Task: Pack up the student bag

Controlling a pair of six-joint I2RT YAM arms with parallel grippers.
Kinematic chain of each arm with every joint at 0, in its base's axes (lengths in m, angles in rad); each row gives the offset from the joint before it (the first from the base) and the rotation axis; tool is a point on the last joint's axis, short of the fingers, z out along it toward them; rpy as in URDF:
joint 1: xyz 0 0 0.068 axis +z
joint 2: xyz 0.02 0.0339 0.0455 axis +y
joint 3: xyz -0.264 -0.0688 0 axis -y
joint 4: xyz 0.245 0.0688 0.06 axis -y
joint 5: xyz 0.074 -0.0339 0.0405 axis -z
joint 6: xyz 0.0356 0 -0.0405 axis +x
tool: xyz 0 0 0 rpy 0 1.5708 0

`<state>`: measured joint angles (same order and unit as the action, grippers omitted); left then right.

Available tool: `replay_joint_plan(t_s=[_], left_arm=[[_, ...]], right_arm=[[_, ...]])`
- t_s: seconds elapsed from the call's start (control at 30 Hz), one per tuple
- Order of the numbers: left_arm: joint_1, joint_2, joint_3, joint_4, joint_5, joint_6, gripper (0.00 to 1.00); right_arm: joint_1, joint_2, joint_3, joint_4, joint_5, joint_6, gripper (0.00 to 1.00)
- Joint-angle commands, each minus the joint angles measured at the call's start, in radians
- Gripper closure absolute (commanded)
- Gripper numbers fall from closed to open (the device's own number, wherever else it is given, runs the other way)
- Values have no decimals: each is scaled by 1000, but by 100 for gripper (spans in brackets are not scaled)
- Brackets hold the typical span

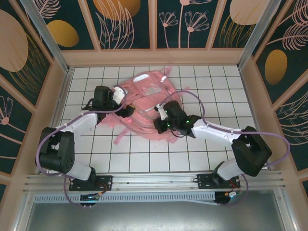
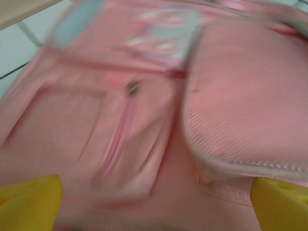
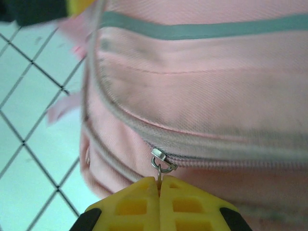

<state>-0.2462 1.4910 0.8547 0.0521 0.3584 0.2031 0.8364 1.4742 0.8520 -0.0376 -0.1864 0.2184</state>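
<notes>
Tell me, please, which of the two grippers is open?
The left gripper, fingers spread wide over the student bag; the right gripper is shut on a zipper pull.

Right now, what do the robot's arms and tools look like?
The left arm and right arm have white tube-shaped links, chunky black joints and black bases. A thin purple cable loops along each. Small green lights glow near the right wrist. The left tool and right tool have bright yellow fingers; the right one's show square waffle-like hollows.
</notes>
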Motion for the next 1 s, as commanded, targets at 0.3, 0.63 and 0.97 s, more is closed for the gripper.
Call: replay_joint_plan(t_s=[0.3, 0.63, 0.97], left_arm=[[-11, -238, -115, -95, 131, -967, 1], [-142, -74, -74, -142, 66, -1037, 2], [-142, -64, -57, -122, 6, -1014, 100]], right_arm=[[86, 192, 128, 125, -67, 101, 100], [121, 228, 170, 142, -74, 95, 100], [140, 216, 162, 90, 39, 119, 100]])
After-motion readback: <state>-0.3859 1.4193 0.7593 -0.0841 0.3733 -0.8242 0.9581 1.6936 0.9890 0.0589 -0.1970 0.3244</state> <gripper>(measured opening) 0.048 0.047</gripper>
